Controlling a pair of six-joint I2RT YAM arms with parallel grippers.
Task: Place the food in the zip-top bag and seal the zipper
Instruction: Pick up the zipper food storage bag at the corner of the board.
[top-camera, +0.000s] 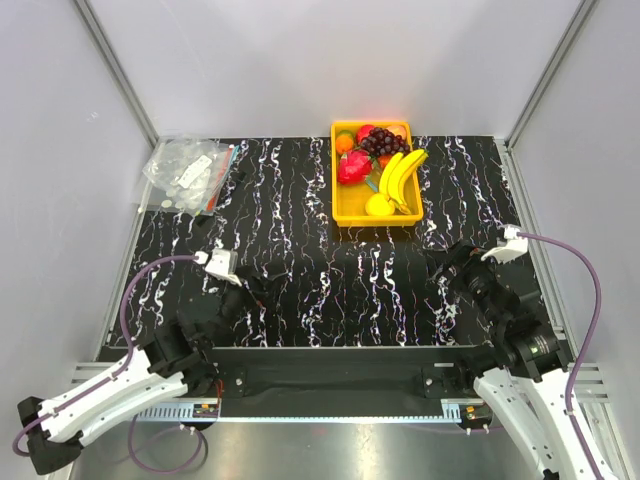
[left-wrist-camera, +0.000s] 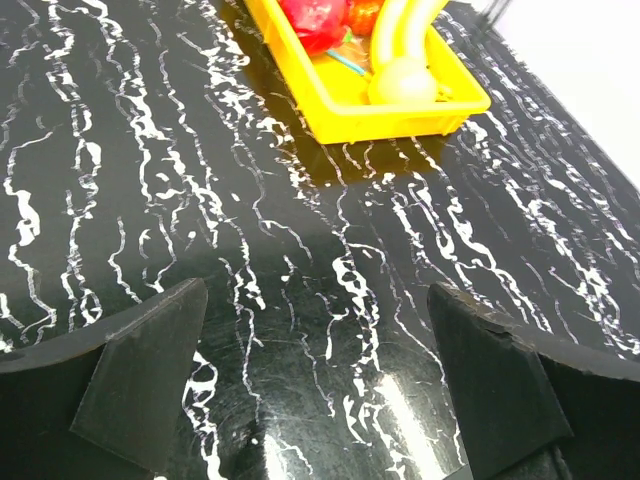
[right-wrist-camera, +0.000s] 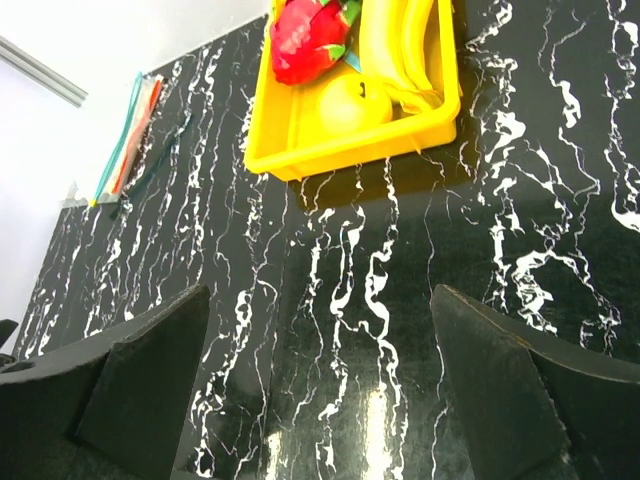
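Observation:
The food lies in a yellow tray (top-camera: 341, 205) at the back centre: bananas (top-camera: 402, 172), a lemon (top-camera: 379, 205), dark grapes (top-camera: 383, 140) and a round orange fruit (top-camera: 345, 143). Bananas (right-wrist-camera: 400, 40) and lemon (right-wrist-camera: 345, 105) also show in the right wrist view. Clear bags lie piled at the back left (top-camera: 188, 172). There a teal zipper strip (right-wrist-camera: 116, 140) runs beside a red-orange strip (right-wrist-camera: 135, 140); I cannot tell the teal-strip bag apart from the dotted one. My left gripper (top-camera: 262, 288) and right gripper (top-camera: 448, 272) hover well above the near table, both open and empty.
A red dragon fruit (top-camera: 352, 166) also lies in the tray. White walls and metal posts close off the back and the sides. Black marbled table (top-camera: 320, 260) lies between my grippers and the tray.

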